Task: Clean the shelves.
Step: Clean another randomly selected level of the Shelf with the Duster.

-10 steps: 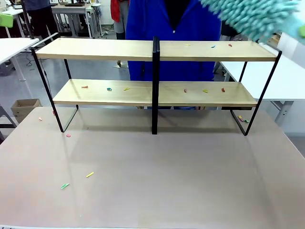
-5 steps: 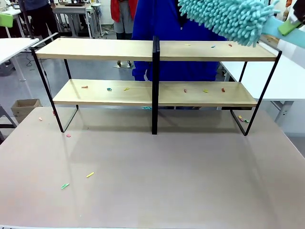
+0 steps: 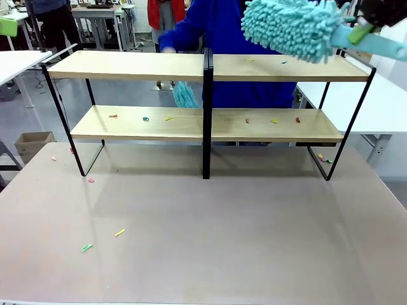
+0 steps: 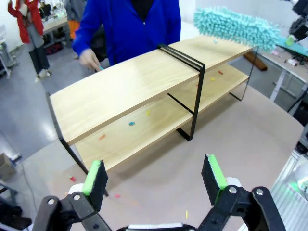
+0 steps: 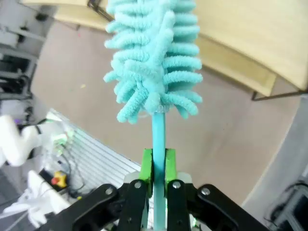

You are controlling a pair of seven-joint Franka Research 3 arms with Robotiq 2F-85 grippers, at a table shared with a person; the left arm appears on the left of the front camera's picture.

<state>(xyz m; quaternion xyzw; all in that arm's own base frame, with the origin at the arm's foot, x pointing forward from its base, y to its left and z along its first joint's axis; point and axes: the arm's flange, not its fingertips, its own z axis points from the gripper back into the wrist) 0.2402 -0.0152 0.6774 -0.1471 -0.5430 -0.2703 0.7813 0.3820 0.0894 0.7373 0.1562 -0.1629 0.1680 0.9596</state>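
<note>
Your right gripper (image 5: 159, 161), clamped on the handle of the duster (image 3: 289, 28), has swung the fluffy head leftward over the right half of the shelves (image 3: 127, 65), which stand on the worktop (image 3: 210, 241). Sweeping looks imminent, and the scraps (image 3: 273, 121) lie unswept. Your left gripper (image 4: 156, 175) hangs wide open, empty.

The left gripper (image 4: 155, 174) hangs high at the near left, empty, its green-padded fingers (image 4: 94, 177) spread wide apart. The right gripper (image 5: 159, 166), raised at far right, pinches a duster handle (image 5: 158, 131).
</note>
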